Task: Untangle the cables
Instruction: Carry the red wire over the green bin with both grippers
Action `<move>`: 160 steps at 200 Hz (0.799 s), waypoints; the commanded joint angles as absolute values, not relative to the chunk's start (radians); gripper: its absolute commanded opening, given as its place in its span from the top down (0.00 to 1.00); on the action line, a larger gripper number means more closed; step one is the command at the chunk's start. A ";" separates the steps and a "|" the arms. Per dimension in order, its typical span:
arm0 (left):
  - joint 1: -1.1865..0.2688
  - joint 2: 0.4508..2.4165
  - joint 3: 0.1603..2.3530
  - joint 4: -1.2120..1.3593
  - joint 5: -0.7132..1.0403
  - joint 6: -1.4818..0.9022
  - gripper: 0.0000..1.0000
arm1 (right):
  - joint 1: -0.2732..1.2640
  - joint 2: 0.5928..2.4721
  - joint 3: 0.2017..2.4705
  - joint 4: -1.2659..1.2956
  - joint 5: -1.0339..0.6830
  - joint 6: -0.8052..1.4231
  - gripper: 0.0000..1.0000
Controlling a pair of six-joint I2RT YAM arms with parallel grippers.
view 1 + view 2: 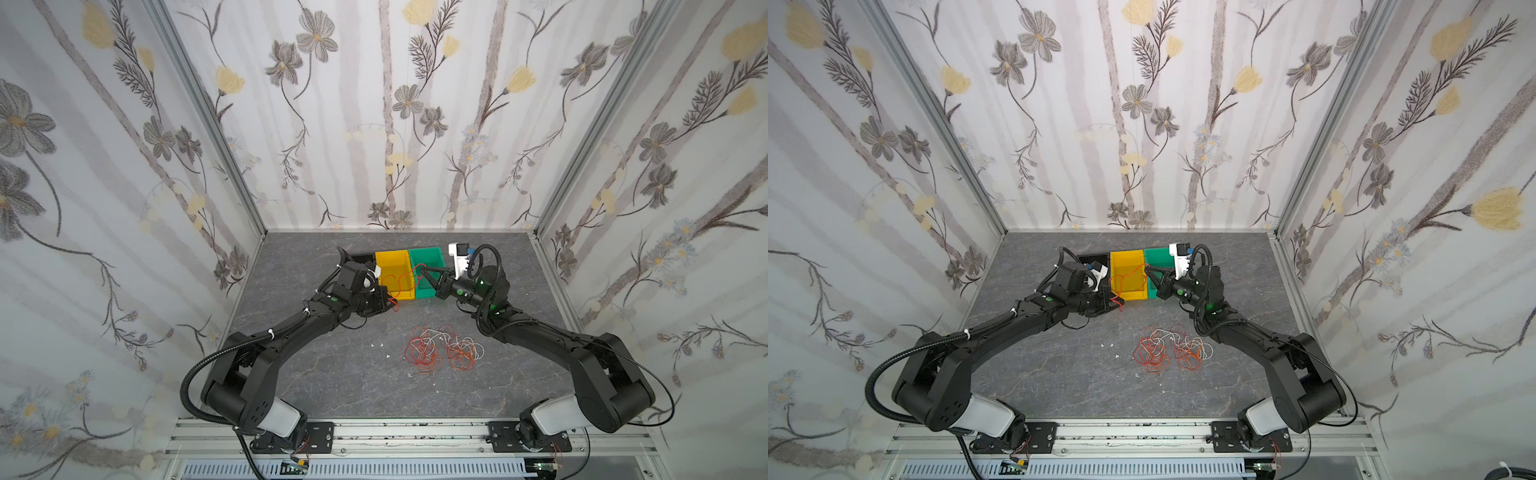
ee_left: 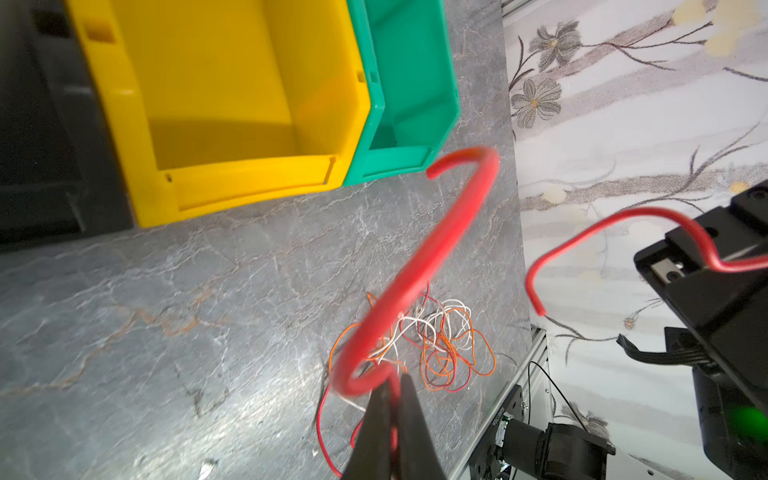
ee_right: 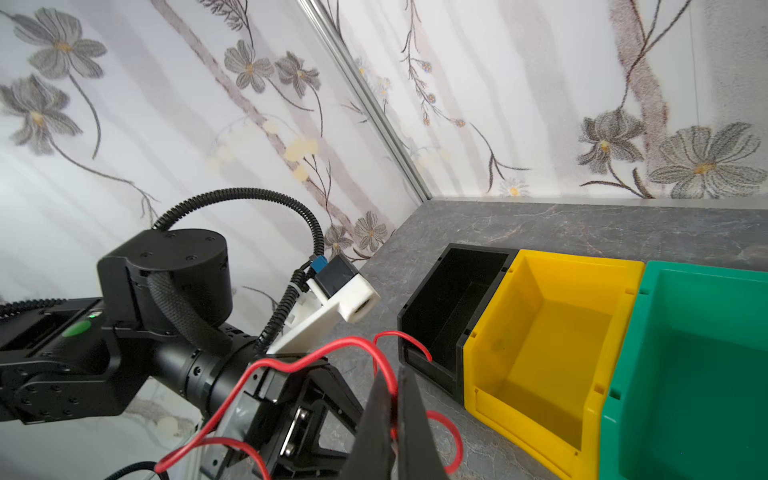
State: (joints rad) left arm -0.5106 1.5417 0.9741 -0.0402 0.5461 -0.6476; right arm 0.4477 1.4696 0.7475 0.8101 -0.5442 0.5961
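One red cable [image 2: 417, 268] spans the gap between the arms, the left jaws and the right jaws each clamped shut on it, its length running side to side across the yellow bin [image 1: 392, 253]. Remaining cables [image 1: 442, 349] lie well apart on the counter [image 1: 332, 374]: limp, thin red, orange and white loops, knotted together.

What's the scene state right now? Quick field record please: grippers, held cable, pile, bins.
left gripper: shut on red cable
right gripper: shut on red cable
red cable: off the table, running between both grippers, seen across the yellow bin in both top views
cable tangle: red, orange, white; lying on table, no gripper touching it
bins: black bin, yellow bin, green bin side by side; yellow and green empty
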 commanded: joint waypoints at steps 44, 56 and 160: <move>-0.550 1.886 1.359 -0.083 0.610 -0.621 1.00 | 0.423 1.324 0.800 0.424 -0.375 0.435 1.00; -0.564 1.957 1.443 -0.107 0.623 -0.623 1.00 | 0.423 1.302 0.818 0.337 -0.322 0.387 1.00; -0.578 2.277 1.823 -0.246 0.574 -0.703 0.90 | 0.349 1.427 0.881 0.205 -0.146 0.360 1.00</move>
State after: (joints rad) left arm -0.5770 2.2440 1.7737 -0.2028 0.5938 -0.6819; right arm 0.3634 1.3960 0.8585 0.1905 -0.1532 0.3389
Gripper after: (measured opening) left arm 0.057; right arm 0.049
